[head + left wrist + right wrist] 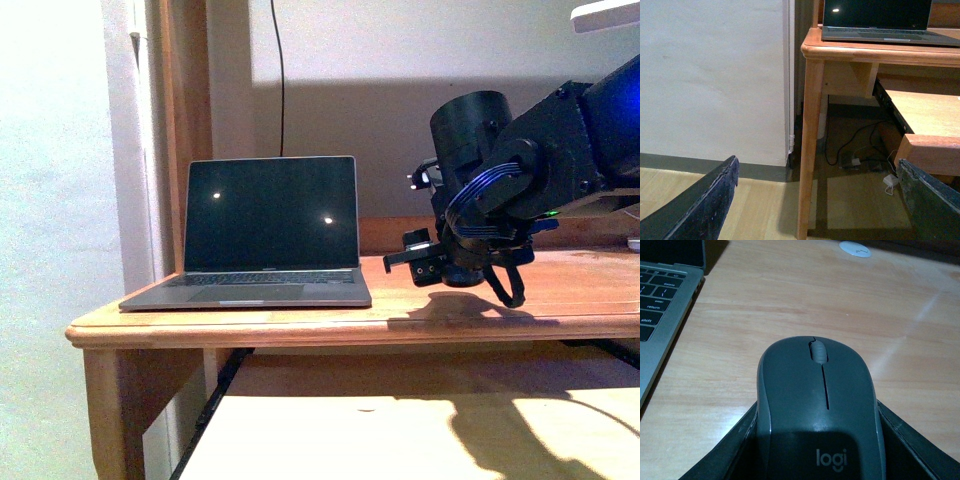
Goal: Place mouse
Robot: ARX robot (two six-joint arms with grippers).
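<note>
The mouse (817,385) sits clamped in the right tool (822,450), a dark finger (735,445) pressed to each flank. Its long axis runs straight out from the wrist, with the wheel end leading. Bare bench (500,310) lies directly under and ahead of it. Whether the underside already touches the wood is hard to say, since the front view hides the mouse behind the arm. The laptop (270,225) stands just beside, on the left, its edge roughly parallel to the mouse. A small white disc (856,248) lies further off. The left tool (817,167) gapes wide and empty, low beside the bench leg and well apart, so placing looks like the right arm's job.
</note>
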